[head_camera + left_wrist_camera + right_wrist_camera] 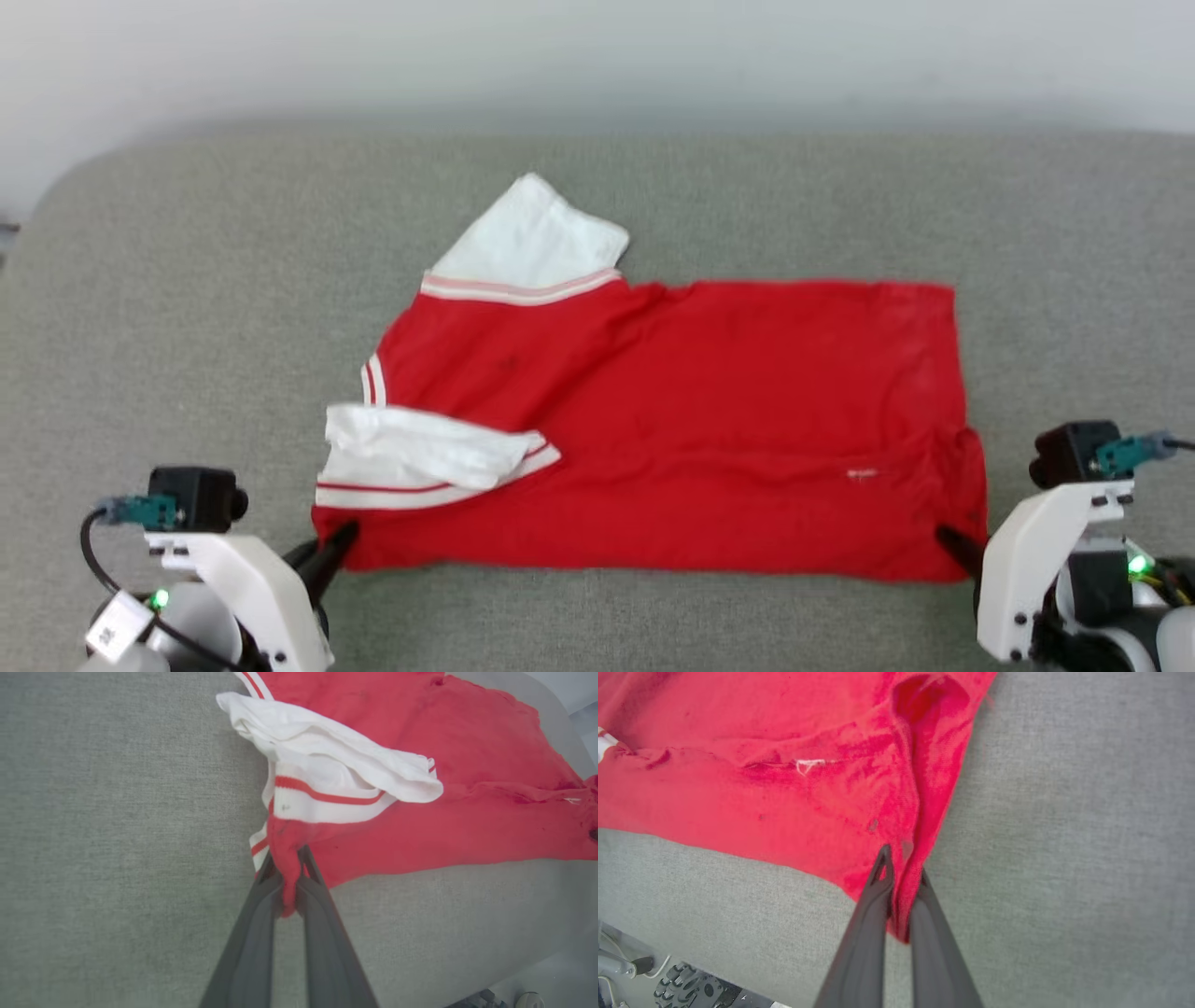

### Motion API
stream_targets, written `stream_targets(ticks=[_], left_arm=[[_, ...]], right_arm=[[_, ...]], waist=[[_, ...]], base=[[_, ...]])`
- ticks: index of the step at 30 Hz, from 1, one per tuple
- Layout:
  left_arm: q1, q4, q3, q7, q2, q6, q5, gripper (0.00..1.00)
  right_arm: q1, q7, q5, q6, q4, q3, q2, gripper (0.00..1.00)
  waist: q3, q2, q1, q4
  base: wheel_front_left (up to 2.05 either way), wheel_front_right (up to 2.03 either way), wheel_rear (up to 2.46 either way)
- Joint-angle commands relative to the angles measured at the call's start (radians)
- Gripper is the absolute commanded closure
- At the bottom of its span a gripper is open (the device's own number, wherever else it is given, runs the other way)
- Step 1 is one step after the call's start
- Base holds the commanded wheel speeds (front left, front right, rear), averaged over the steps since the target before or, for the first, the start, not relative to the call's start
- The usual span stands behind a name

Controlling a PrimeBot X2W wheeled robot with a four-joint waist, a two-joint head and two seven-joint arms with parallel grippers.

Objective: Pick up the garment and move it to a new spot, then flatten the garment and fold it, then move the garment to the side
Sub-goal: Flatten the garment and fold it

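Left fingers (257, 938) are clamping shut on the jersey's (709, 401) near-left corner, just below the white panels (420, 457). Right fingers (868, 933) are clamping shut on its near-right corner. The jersey is lying spread on the grey worktop (187, 280), with its long axis running left to right between the two grips and its body reaching away from both. Judging by this, straightening the jersey is calling for both corners to travel together toward the near edge.

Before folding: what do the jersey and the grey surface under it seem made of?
Jersey: thin, soft, matte fabric, likely a synthetic knit; it creases and bunches where pinched. Grey surface: matte, woven-looking cloth covering with a fine grainy texture; fibre unclear.
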Motion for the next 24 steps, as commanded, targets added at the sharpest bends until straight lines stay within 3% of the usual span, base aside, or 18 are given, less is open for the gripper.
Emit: stream_targets(ticks=[1,10,17,18,19,21,22,23,24], left_arm=[[0.047,-0.016,-0.001,-0.007,0.005,0.020,-0.009,1.00],[0.237,-0.053,0.006,0.001,0.024,0.091,-0.058,1.00],[0.255,0.006,-0.021,-0.001,-0.022,0.082,-0.077,1.00],[0.243,0.020,-0.023,-0.009,-0.030,0.075,-0.071,1.00],[0.230,0.035,-0.021,-0.022,-0.043,0.072,-0.069,0.71],[0.224,0.067,-0.036,-0.021,-0.057,0.057,-0.067,0.59],[0.218,0.082,-0.038,-0.029,-0.063,0.054,-0.065,0.11],[0.209,0.093,-0.036,-0.040,-0.068,0.052,-0.059,0.00],[0.204,0.104,-0.034,-0.049,-0.073,0.051,-0.056,0.00]], right_arm=[[0.043,0.007,0.011,0.000,-0.013,0.004,-0.005,1.00],[0.196,0.014,0.021,0.000,-0.020,-0.008,0.014,1.00],[0.242,-0.054,0.022,0.000,0.058,-0.025,0.042,1.00],[0.245,-0.071,0.024,0.000,0.075,-0.024,0.046,0.84],[0.245,-0.091,0.024,0.000,0.091,-0.020,0.049,0.00],[0.241,-0.137,0.022,0.000,0.121,-0.014,0.049,0.00],[0.239,-0.165,0.020,0.000,0.131,-0.008,0.046,0.00],[0.236,-0.195,0.019,0.000,0.136,-0.002,0.042,0.00],[0.234,-0.225,0.019,0.000,0.144,0.005,0.038,0.00]], waist=[[-0.070,0.0000,0.0000,-0.002],[-0.136,0.0000,0.0000,0.001],[-0.142,0.0000,0.0000,0.009],[-0.143,0.0000,0.0000,0.010],[-0.145,0.0000,0.0000,0.010],[-0.148,0.0000,0.0000,0.007],[-0.152,0.0000,0.0000,0.005],[-0.154,0.0000,0.0000,0.003],[-0.157,0.0000,0.0000,0.000]], base=[[0.00,0.00,0.00],[0.00,0.00,0.00],[0.00,0.00,0.00],[0.00,0.00,0.00],[0.00,0.00,0.00],[0.00,0.00,0.00],[0.00,0.00,0.00],[0.00,0.00,0.00],[0.00,0.00,0.00]])
